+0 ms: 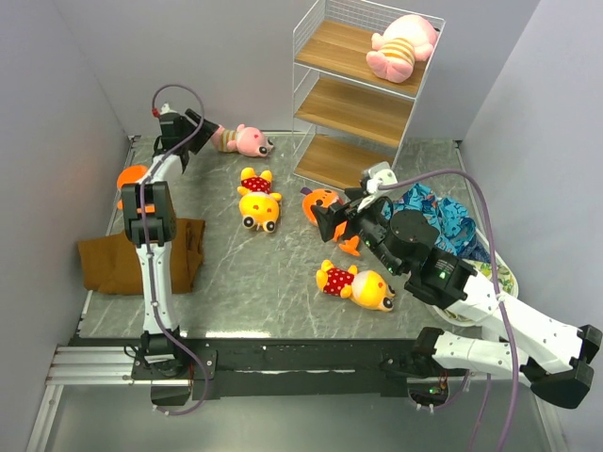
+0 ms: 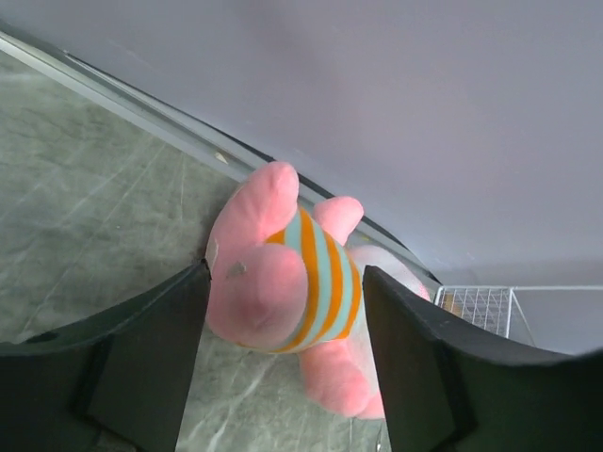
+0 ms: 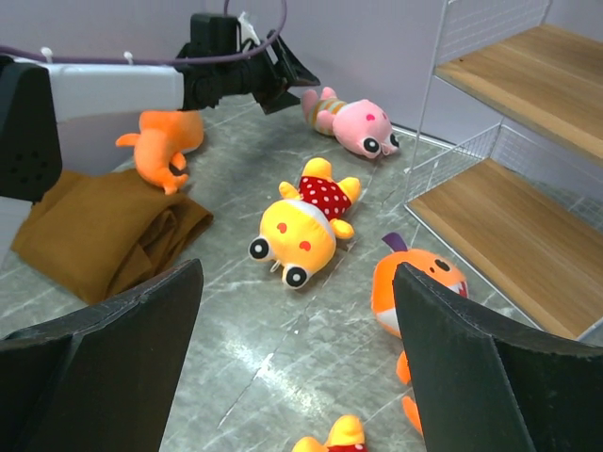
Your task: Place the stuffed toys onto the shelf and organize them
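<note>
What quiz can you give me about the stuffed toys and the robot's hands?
1. True or false: a pink toy lies on the top board of the shelf.
2. Which toy sits between the fingers of the left hand? A) a yellow one, B) the other pink toy, C) an orange one.
3. How many yellow toys lie on the table?

Key: 1 true; 2 B; 3 two.
</note>
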You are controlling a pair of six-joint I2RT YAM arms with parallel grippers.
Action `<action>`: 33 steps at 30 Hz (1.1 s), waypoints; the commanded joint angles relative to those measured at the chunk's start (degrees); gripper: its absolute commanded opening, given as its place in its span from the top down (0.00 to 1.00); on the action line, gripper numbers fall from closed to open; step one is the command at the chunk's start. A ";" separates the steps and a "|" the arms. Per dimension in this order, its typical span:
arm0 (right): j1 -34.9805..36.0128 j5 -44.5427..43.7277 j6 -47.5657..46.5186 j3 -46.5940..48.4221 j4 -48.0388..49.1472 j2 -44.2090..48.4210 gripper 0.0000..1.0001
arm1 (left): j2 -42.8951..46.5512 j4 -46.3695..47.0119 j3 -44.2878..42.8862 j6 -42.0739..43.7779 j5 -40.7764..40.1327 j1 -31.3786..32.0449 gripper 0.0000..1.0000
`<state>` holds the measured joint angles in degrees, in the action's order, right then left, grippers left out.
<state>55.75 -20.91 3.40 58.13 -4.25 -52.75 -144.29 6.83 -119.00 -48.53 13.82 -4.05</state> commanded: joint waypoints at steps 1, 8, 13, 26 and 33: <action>0.33 -0.54 0.47 2.52 3.28 0.54 0.11 | -1.00 5.30 -0.80 0.55 3.92 0.19 0.35; 0.33 0.16 0.47 4.01 1.27 -0.07 0.11 | 3.74 4.50 2.98 2.65 4.72 -0.25 0.87; 0.33 0.16 0.91 4.45 -0.14 1.33 0.11 | 12.53 6.35 8.94 0.55 4.64 -1.04 0.99; 0.42 -0.10 5.39 3.40 -5.24 4.41 0.11 | 42.05 6.35 34.17 0.02 -4.60 -2.01 0.99; 0.42 2.45 8.81 1.73 -5.68 4.32 0.10 | 58.82 3.55 44.44 -1.38 1.72 -2.01 0.99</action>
<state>55.77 -19.99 9.10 59.99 -10.46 -49.19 -94.04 10.79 -78.91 -48.07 11.51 -6.13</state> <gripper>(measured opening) 0.895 0.034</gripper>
